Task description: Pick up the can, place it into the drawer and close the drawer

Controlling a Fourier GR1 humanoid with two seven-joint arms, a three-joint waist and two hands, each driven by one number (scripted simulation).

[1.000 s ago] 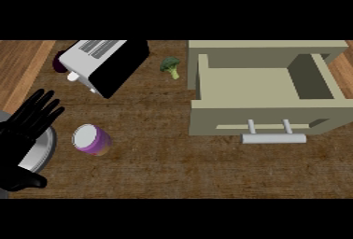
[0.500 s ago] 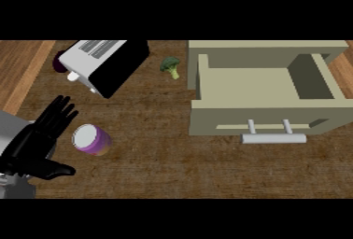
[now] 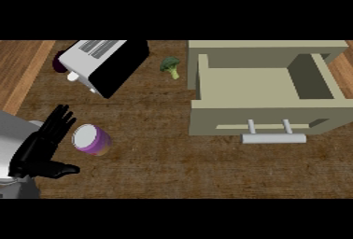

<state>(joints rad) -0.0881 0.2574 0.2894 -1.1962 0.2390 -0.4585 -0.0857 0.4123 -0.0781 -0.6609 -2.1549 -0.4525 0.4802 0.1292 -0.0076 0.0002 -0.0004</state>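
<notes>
Fingers point(image 3: 59, 119) straight, holding nothing | left hand point(image 3: 38, 149) at 9 o'clock of can point(image 3: 91, 139), just beside | risk: sideways nudge could topple can toward 3 o'clock before any grip closes

One view, from the head, aimed steeply down at the dark brown wooden counter top point(image 3: 172, 158), near enough that the counter fills almost the whole frame. The counter's far side runs along the top, with the silver-and-black box toaster point(image 3: 103, 63) at far left and the open beige drawer point(image 3: 241, 88) at far right. The black left hand point(image 3: 41, 147) comes in at the near-left corner.
</notes>
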